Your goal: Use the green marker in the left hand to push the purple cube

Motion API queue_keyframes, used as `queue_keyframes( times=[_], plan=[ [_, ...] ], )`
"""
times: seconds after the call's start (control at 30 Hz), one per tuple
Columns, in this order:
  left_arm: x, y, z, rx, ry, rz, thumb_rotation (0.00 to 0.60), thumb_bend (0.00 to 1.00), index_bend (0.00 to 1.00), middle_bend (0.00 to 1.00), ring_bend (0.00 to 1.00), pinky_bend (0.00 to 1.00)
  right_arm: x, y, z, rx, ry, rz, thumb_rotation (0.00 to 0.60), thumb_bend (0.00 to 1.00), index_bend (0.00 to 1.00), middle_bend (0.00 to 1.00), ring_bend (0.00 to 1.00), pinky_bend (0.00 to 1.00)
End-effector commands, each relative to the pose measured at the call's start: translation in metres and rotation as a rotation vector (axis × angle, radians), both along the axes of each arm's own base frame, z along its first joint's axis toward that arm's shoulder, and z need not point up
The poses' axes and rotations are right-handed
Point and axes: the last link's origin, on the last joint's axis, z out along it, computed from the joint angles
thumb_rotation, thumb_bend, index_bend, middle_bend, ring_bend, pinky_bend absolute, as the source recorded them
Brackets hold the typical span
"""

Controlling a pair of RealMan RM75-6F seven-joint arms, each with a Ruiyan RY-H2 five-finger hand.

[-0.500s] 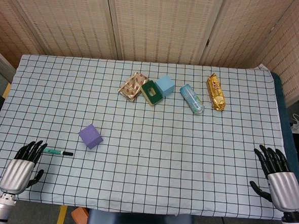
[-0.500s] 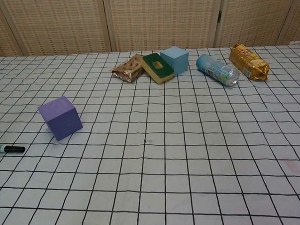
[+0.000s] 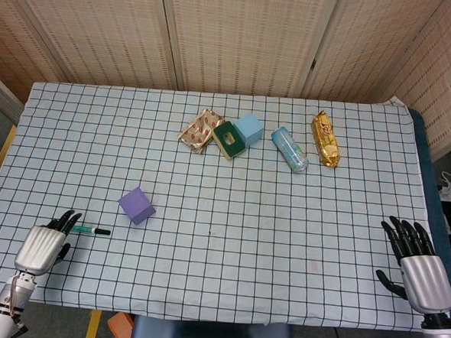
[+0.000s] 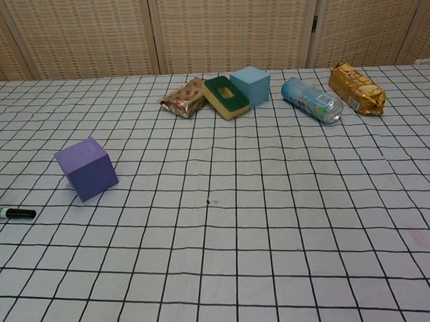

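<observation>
Green marker [image 3: 90, 230] lies near the counter's left front corner, tip toward the cube [image 3: 137, 205]; my left hand [image 3: 45, 244] is above its tail, not yet touching. Right hand [image 3: 417, 261] idles, fingers spread.

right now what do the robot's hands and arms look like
Both the left hand and the right hand have black fingers and a ribbed silver back. The left wrist narrows into a ringed silver and black segment; a small green light shows below the right wrist.
</observation>
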Motion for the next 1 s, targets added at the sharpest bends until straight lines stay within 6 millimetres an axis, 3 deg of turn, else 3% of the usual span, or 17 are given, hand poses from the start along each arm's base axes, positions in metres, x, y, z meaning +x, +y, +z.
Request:
queue_keyframes(
  times=[0.03,0.47,1.0],
  plan=[
    [-0.011,0.019,-0.02,-0.041,0.069,-0.004,0.6,0.42,0.29,0.27,0.57,0.91,0.0,-0.002,-0.002,0.001,0.004,-0.006,0.6,0.12,0.0,0.0,0.0,0.0],
    [-0.035,0.034,-0.036,-0.064,0.132,0.023,0.6,0.43,0.38,0.39,0.63,0.95,-0.004,-0.007,-0.006,0.011,0.027,-0.039,0.6,0.12,0.0,0.0,0.0,0.0],
    [-0.041,0.038,-0.037,-0.048,0.146,0.017,0.6,0.49,0.47,0.46,0.64,0.95,-0.005,-0.01,-0.009,0.028,0.044,-0.059,0.6,0.12,0.0,0.0,0.0,0.0]
  ],
)
